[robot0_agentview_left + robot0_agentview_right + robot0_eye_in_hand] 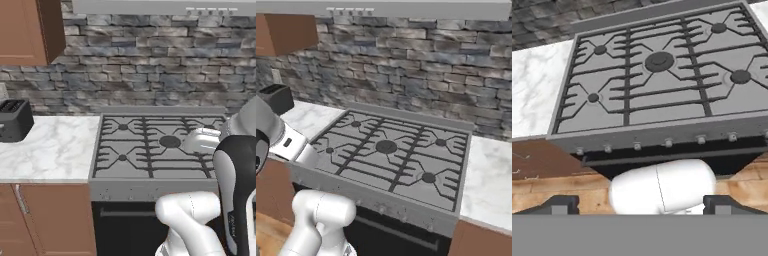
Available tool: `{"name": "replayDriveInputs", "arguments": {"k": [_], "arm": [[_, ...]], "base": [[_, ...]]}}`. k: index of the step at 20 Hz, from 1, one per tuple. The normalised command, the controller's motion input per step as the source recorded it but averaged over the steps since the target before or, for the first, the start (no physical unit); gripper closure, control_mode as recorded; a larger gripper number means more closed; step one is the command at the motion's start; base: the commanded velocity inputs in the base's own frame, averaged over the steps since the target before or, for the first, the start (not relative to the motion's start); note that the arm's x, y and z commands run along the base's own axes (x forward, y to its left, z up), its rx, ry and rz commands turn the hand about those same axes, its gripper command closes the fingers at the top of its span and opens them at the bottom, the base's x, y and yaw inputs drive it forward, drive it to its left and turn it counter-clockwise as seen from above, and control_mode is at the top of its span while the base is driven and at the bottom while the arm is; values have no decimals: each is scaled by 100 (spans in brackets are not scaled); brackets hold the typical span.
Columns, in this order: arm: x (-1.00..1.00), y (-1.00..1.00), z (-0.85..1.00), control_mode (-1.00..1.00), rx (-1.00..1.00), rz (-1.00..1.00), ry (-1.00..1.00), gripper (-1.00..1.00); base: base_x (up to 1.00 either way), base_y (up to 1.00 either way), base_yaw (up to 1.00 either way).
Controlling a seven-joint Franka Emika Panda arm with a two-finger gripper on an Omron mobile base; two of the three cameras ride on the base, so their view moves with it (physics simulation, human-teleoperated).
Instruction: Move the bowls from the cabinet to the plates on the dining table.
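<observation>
My gripper point(640, 204) stands wide apart, holding nothing, above one gas stove point(657, 80) carrying five burners. One black toaster point(14, 120) sits on the marble counter point(50, 145) left of the stove. One reddish-brown wall cabinet point(27, 30), door closed, hangs above that counter.

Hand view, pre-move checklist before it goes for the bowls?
1. Pincer open and holding nothing: ok.
2. Bowls in sight: not ok, none in any view.
3. Reddish-brown wooden wall cabinet in view: not ok, out of frame.
4. Robot facing cabinet: not ok, it faces the grey gas stove.
5. Black toaster on the white marble counter, apart from arm: ok.
</observation>
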Motion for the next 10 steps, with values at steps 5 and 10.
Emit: {"name": "replayDriveInputs", "arguments": {"k": [5,10], "arm": [[0,0,0,100,0,0,0,-100],[0,0,0,100,0,0,0,-100]], "base": [[17,10,70],[64,36,36]]}}
